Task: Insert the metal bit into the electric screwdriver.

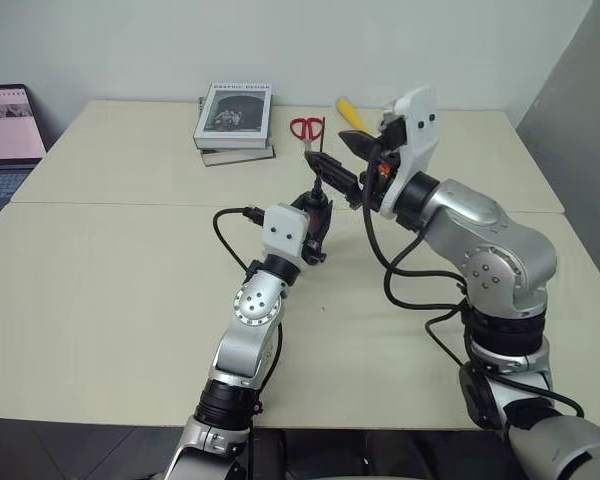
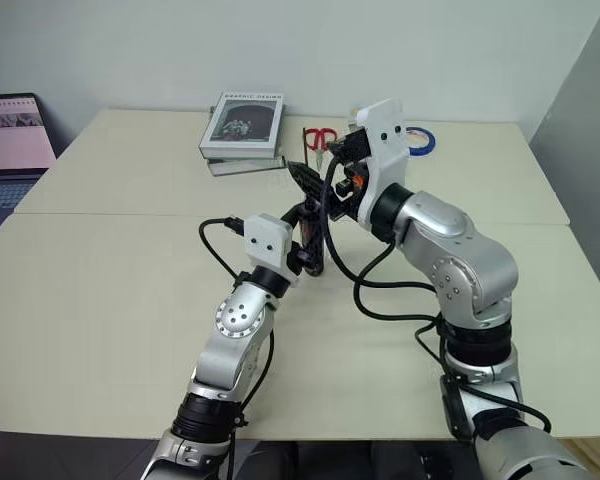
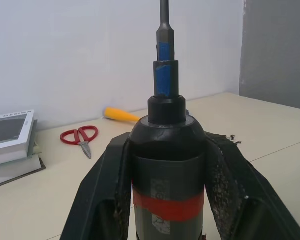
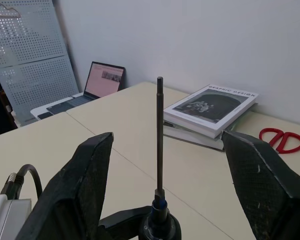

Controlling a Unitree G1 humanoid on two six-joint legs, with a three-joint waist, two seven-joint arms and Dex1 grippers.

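Two tools at work: left tool (image 3: 165, 200) clamped on electric screwdriver (image 3: 167, 165), held upright above table (image 1: 130, 290); metal bit (image 4: 160, 135) already standing in its blue tip. Right tool (image 4: 165, 190) spread wide either side of bit, not touching. Best to draw straight back along bit axis w/o brushing it, keeping left grip steady.

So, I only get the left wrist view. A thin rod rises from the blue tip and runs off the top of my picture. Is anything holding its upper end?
Observer: No. The metal bit stands free in the electric screwdriver. The right end effector is open, with a finger on either side of the bit and neither touching it.
Operator: Is there more than scissors and books lying around?
Observer: Yes, a roll of blue tape lies on the far right part of the table, behind the right arm.
Operator: And on the left?
Observer: An open laptop stands just past the table's left end.
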